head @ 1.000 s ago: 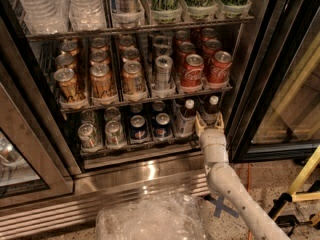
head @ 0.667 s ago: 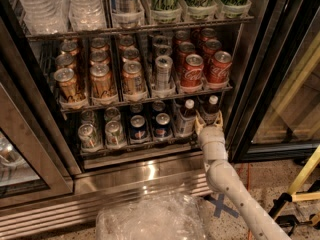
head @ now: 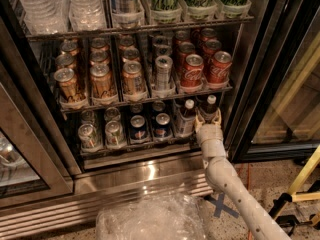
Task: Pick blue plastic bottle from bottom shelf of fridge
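The fridge (head: pixel 250 79) stands open in front of me. Its bottom shelf (head: pixel 135 146) holds silver cans (head: pixel 89 134), blue Pepsi cans (head: pixel 138 128) and two white-capped bottles of dark drink at its right end. One bottle (head: pixel 185 118) shows a pale bluish-white label. The other bottle (head: pixel 210 104) stands right of it at the lane's end. My gripper (head: pixel 208 118) is at the shelf's front right, open, with a finger on each side of that right bottle's lower body, which it hides.
The rack above holds gold cans (head: pixel 102 81), a silver can (head: pixel 163 73) and red Coca-Cola cans (head: pixel 192 70). The dark door frame (head: pixel 245 109) stands just right of my gripper. Crumpled clear plastic (head: pixel 150 219) lies on the floor below. A yellow stand (head: pixel 305 176) is at the right.
My gripper has moved slightly, closing in around the right bottle. The right bottle has shifted slightly left; the cans and the other bottle have not moved.
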